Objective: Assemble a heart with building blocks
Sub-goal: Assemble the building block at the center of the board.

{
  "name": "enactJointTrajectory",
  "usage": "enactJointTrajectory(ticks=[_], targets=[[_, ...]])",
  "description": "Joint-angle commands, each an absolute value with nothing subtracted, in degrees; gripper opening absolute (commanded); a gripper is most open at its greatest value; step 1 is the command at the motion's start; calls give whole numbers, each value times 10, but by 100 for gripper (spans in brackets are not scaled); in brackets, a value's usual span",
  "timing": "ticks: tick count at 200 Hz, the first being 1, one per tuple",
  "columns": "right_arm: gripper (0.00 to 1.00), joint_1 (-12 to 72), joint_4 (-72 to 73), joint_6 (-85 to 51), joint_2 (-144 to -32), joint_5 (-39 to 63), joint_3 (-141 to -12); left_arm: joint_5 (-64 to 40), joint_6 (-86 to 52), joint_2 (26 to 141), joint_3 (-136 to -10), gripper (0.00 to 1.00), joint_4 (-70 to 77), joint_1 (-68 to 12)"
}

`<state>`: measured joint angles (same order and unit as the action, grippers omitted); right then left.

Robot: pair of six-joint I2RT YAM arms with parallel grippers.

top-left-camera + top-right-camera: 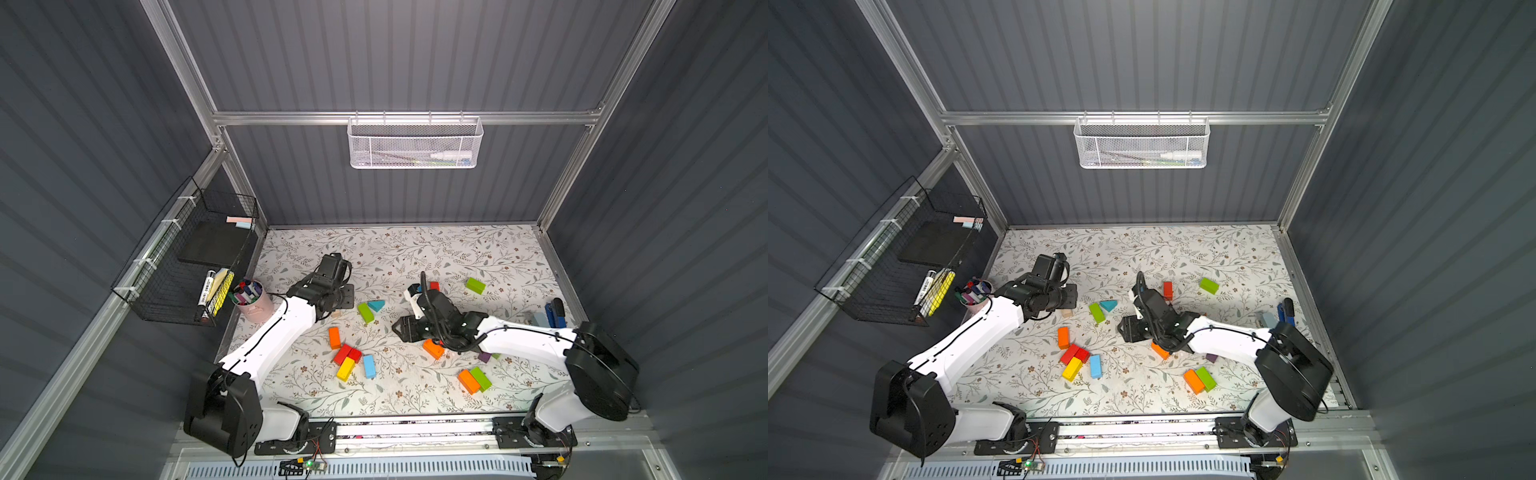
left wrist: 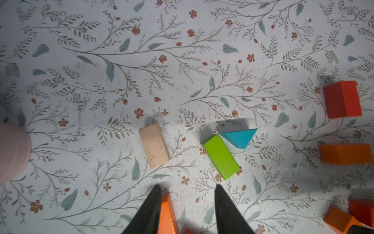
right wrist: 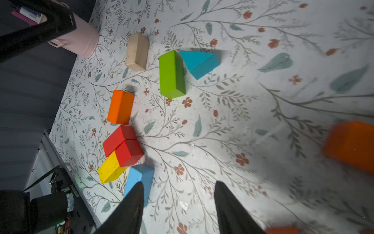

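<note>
**Block heart, early stage.** Two red bricks [image 1: 348,354] lie side by side and touching on the floral worktop [image 1: 415,249]. Every position below is given from this red pair.

- **Near the pair:** A yellow brick [image 1: 345,369] touches the pair on the side toward the arm bases. A light-blue brick [image 1: 369,366] lies just beside it, and an orange brick [image 1: 334,337] lies just beyond it.
- **Farther off:** Farther beyond the pair, a green brick [image 1: 365,312] touches a teal wedge [image 1: 376,305], with a tan brick [image 2: 154,144] near them. Other blocks lie scattered well apart from the pair, toward the right arm.
- **Claws:** The left claw [image 2: 188,186] and the right claw [image 3: 179,183] both have their fingers spread with only worktop and blocks lying on it showing between them, so both are empty.

**Judged step: choosing the next piece.**

- **Grasping a brick:** It is best taken across its narrow width, with the fingers square to the long flat faces. It should be set down flush without nudging the pieces already touching.
- **Grasping the wedge:** It lies on a triangular face, so a claw coming from above meets converging sides and may squeeze it out.

**Materials.** The blocks look like smooth painted wood, sharp-edged and rigid. The tan one is unpainted and faintly speckled. The worktop is a matte printed sheet, lightly scuffed.
</note>
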<state>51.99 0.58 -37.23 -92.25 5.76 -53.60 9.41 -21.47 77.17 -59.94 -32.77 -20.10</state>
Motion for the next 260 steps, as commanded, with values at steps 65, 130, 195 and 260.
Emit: enactJointTrajectory(ticks=[65,130,195,260], targets=[[24,538,-23,-470,-1099,21,-687,19,-244,808,-547,31,-292,-201],[15,537,-21,-465,-1151,17,-729,-60,-297,868,-508,29,-218,-200],[11,525,-2,-467,-1185,21,-757,-49,-319,897,-487,26,-192,-200],[11,513,9,-461,-1198,40,-769,-47,-331,926,-491,23,-167,-200]])
